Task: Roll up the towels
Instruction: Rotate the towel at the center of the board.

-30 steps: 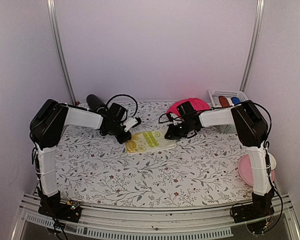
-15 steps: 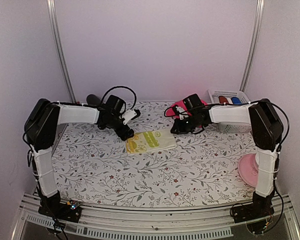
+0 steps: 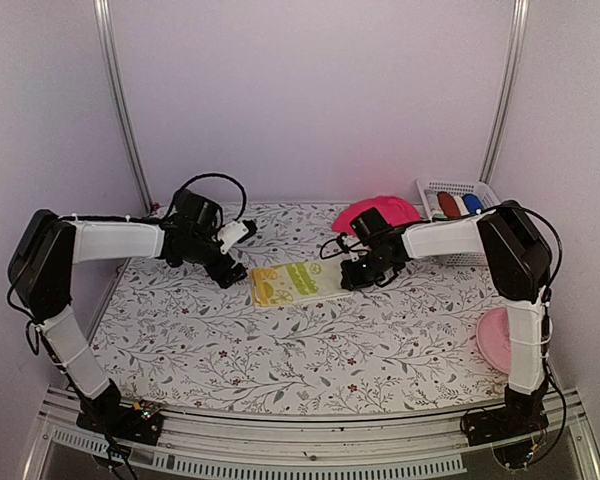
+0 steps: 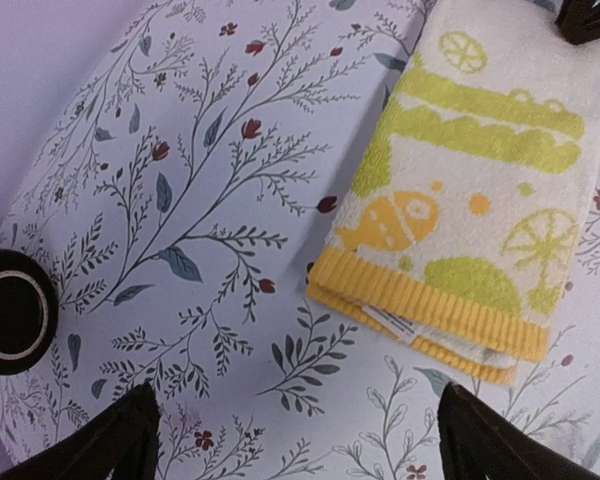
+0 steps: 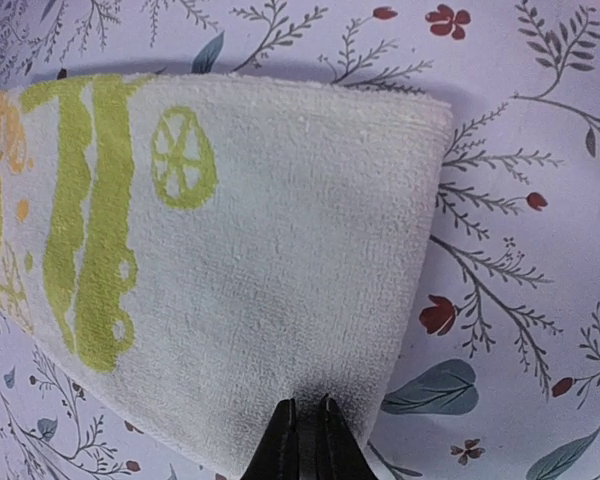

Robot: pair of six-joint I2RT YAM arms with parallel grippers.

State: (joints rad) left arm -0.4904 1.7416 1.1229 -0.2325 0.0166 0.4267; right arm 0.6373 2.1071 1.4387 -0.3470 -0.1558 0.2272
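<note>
**Operator:** Where is the towel, and is it rolled?

**Manual:** You see the printed towel (image 3: 298,283) lying flat and folded on the table (image 3: 310,350), between the two arms. It is pale, with a lemon and fish print and a yellow band along the end nearer your left arm. It is not rolled. A pink towel (image 3: 378,210) lies bunched at the back, near the white basket (image 3: 460,188).

**Operator:** What state are the claws in?

**Manual:** Your left claw (image 4: 295,425) has its fingers wide apart. It is over bare table just off the towel's yellow end and does not touch the cloth. The black cylinder (image 4: 10,310) shows at the left edge of that wrist view. Your right claw (image 5: 305,410) has its fingers together, with the tips at the towel's opposite, plain end. The tips appear to press on the cloth edge. You cannot tell from the wrist view whether any cloth is pinched between them.
</note>
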